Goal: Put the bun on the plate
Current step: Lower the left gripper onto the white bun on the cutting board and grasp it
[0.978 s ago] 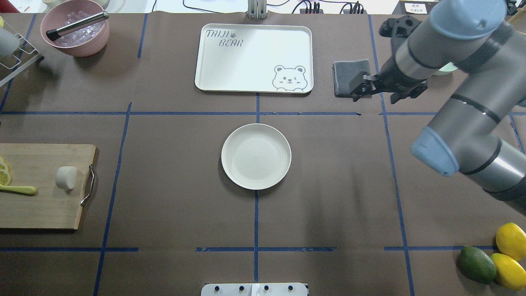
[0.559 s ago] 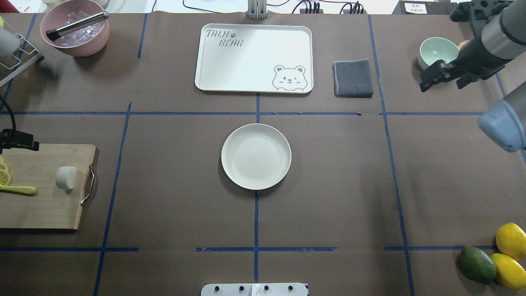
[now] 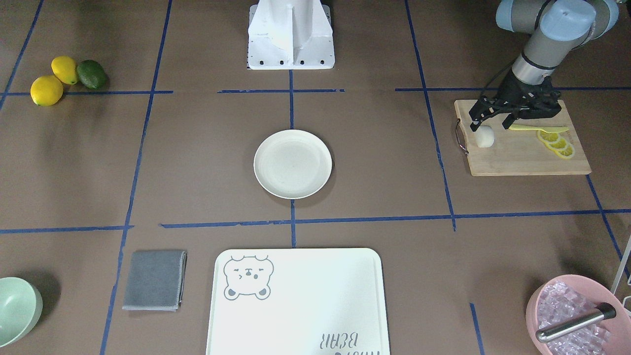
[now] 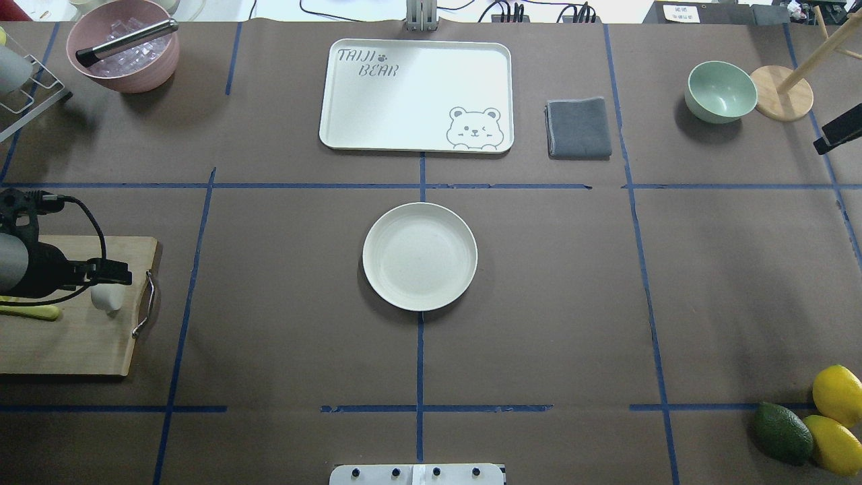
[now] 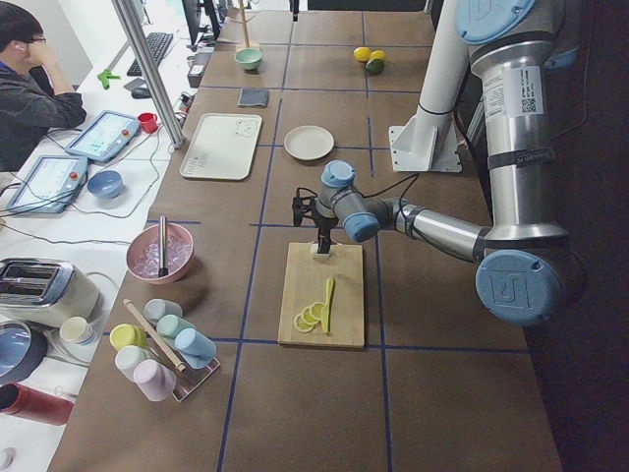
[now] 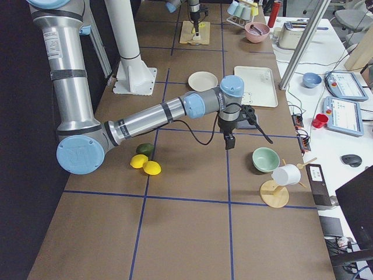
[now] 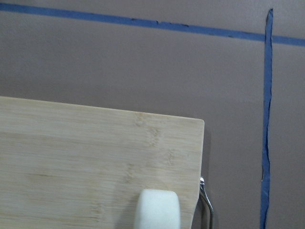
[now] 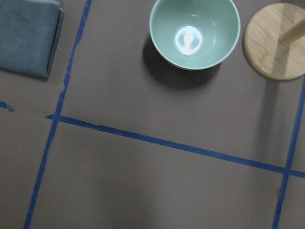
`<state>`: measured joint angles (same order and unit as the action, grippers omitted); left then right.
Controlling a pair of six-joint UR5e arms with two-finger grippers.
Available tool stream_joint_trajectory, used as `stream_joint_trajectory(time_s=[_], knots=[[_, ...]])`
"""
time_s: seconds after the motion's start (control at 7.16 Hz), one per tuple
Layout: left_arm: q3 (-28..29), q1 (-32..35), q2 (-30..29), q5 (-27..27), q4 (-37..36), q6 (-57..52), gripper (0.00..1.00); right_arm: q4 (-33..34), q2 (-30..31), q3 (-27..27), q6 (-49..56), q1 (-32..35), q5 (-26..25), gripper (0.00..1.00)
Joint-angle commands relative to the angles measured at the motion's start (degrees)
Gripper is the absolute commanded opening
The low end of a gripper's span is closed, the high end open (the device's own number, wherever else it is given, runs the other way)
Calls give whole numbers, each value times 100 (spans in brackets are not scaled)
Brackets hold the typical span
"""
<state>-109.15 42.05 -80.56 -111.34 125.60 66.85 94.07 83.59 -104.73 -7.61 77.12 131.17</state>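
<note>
The bun [image 4: 108,298] is a small white lump on the wooden cutting board [image 4: 67,343] at the table's left, close to the board's metal handle. My left gripper [image 3: 489,126] hangs open just above the bun, one finger on each side, touching nothing. The left wrist view shows the bun [image 7: 157,212] at its bottom edge and no fingers. The cream plate [image 4: 419,256] lies bare at the table's centre, well to the right of the board. My right gripper [image 6: 247,139] is open beside the green bowl, and only one finger [image 4: 837,129] shows at the overhead view's right edge.
Lemon slices [image 3: 557,143] and a yellow-green knife [image 3: 537,128] share the board. At the back are a bear-print tray [image 4: 415,94], a grey cloth [image 4: 578,127], a green bowl [image 4: 720,91] and a pink bowl of ice [image 4: 122,47]. Two lemons and an avocado [image 4: 781,432] lie front right.
My left arm has come in from the left edge and now hangs over the bun. My right arm has drawn back to the right, almost out of the overhead view.
</note>
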Motion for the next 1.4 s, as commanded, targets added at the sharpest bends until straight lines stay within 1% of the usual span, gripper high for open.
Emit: stream_joint_trajectory(time_s=[0.0,0.28,0.84,1.12,1.26], knots=[[340,-74,-205,51,53,21,99,-21,367,32,540,285,223,100],[438,-82,-171,51,53,4,99,-29,439,32,524,286,224,100],[430,-74,-127,16,53,12,99,-38,465,23,515,286,224,100],[430,-82,-127,16,44,12,81,-38,465,23,524,286,233,100],[430,-82,-127,16,44,12,69,-38,465,14,524,286,233,100]])
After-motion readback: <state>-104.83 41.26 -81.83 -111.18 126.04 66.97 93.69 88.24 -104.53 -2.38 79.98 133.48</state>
